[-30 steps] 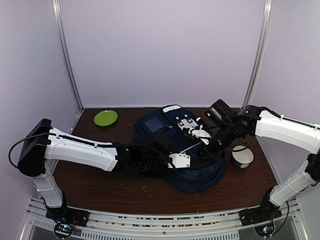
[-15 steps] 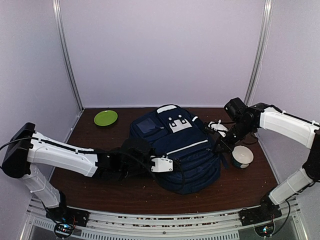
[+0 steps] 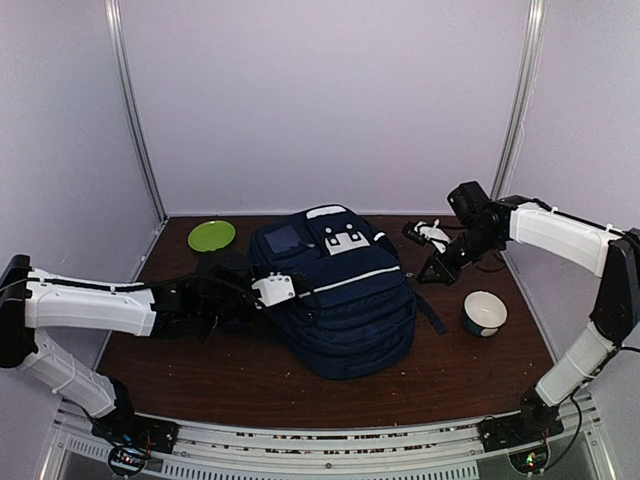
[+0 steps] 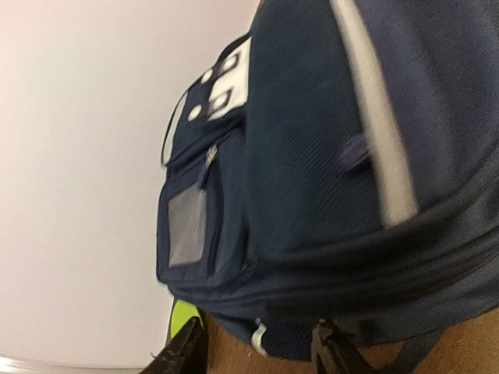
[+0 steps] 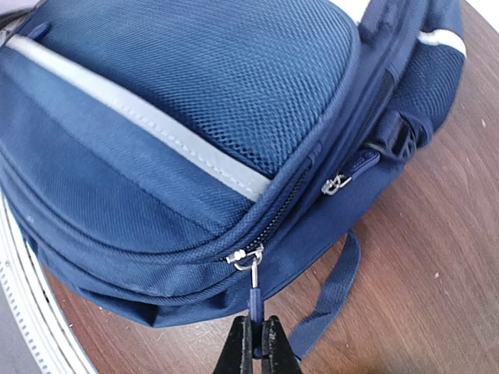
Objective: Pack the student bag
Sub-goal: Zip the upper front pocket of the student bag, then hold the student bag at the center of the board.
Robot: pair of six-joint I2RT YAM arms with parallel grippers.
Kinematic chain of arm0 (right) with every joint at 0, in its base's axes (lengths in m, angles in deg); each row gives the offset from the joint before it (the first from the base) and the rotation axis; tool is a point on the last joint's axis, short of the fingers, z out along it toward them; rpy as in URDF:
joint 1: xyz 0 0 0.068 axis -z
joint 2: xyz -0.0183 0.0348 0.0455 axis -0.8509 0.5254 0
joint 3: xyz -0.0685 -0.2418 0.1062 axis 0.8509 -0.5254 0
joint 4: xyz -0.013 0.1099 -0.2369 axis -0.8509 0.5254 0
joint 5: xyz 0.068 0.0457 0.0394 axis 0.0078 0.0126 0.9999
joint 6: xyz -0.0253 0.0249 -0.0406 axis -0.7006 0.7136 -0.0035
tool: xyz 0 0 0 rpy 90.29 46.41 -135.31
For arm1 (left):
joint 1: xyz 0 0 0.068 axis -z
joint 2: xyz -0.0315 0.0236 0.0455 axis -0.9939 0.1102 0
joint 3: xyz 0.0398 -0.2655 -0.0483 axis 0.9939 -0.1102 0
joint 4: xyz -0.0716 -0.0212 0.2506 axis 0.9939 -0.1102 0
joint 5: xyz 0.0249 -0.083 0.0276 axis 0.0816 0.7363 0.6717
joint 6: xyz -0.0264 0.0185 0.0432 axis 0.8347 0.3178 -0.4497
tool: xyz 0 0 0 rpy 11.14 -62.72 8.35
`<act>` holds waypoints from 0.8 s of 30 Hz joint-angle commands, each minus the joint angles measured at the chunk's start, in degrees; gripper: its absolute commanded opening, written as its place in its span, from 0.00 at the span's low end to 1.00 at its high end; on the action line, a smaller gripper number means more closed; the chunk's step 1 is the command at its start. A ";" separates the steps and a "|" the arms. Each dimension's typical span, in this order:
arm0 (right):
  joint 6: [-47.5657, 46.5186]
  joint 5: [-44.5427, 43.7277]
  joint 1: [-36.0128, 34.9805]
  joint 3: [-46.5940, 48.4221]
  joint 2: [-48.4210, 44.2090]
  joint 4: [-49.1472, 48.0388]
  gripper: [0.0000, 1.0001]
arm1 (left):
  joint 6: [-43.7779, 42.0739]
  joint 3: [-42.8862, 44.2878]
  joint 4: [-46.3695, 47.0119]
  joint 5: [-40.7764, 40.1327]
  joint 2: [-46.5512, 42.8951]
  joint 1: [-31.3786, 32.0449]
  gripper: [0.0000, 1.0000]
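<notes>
The student bag point(image 3: 345, 300) is being borne flat by the table point(image 3: 250, 370), centrally. Its zipper pull point(image 5: 255, 292) is being pinched by the right gripper point(image 5: 257, 335), fingers closed tight. The left gripper point(image 4: 257, 343) is being held agape beside it, gripping nothing.

Inspection finds no legible text, brand, number or sign on any surface in view: the white buckle patch point(image 3: 343, 239) and the pale window pocket point(image 4: 187, 227) on the student bag point(image 3: 350, 312) carry only blank shapes, with no readable characters.
</notes>
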 commanded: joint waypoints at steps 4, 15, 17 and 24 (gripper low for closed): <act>3.16 -1.63 -5.09 -3.78 -8.12 -1.87 0.00 | 11.55 6.54 -15.10 2.40 -7.10 3.65 0.56; 4.67 -0.60 -9.71 -7.40 -17.55 -0.68 0.00 | 16.45 20.39 -9.69 8.93 8.73 12.29 0.57; 4.94 -0.64 -9.82 -7.69 -18.39 -0.71 0.00 | 16.84 24.00 -9.21 8.68 13.06 13.05 0.57; 5.87 -0.11 -10.62 -8.55 -19.60 -0.96 0.00 | 17.74 31.04 -9.76 5.64 21.99 13.50 0.54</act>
